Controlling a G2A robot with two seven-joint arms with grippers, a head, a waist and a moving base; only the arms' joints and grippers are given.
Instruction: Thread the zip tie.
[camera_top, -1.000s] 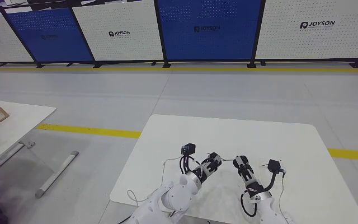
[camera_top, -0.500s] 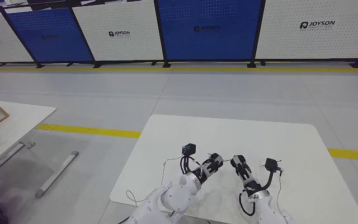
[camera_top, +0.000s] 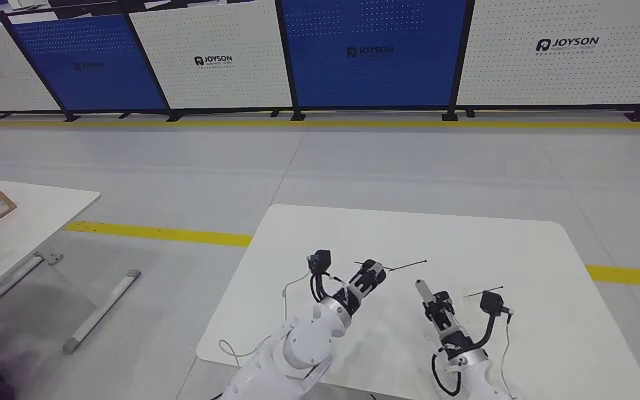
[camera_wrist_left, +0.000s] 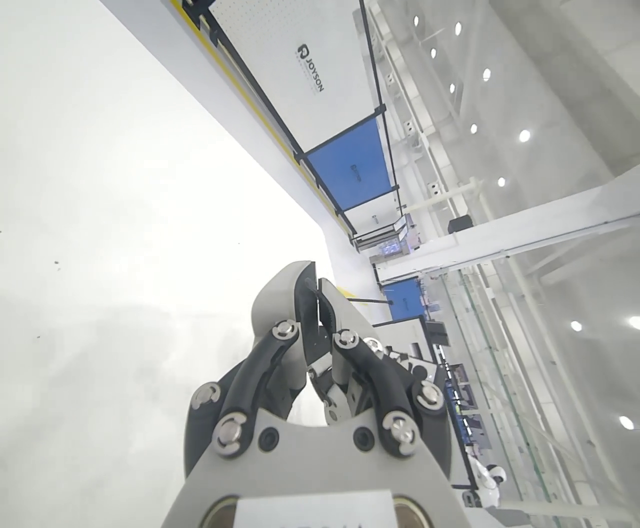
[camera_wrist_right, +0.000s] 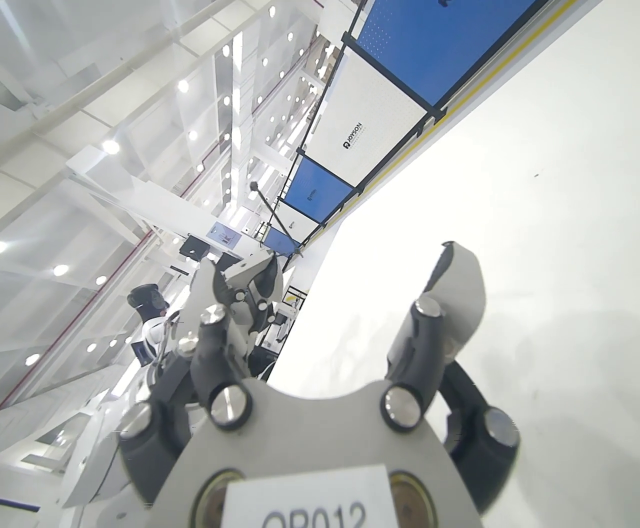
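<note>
Left fingers (camera_wrist_left: 277, 300) are pressed together, clamped on one end of the zip tie (camera_top: 400, 266), a thin black strip. Seen from above, the strip runs straight out from the grip toward about 3 o'clock, with its far tip free. In the right wrist view that tip carries a small knob. Right fingers (camera_wrist_right: 462, 280) are spread apart with nothing between them. They sit at roughly 4 o'clock from the left pair, near the strip's tip but apart from it. Both arms are over the near half of the white bench (camera_top: 480, 235), the right one nearer the middle and the left one toward the 9 o'clock side.
</note>
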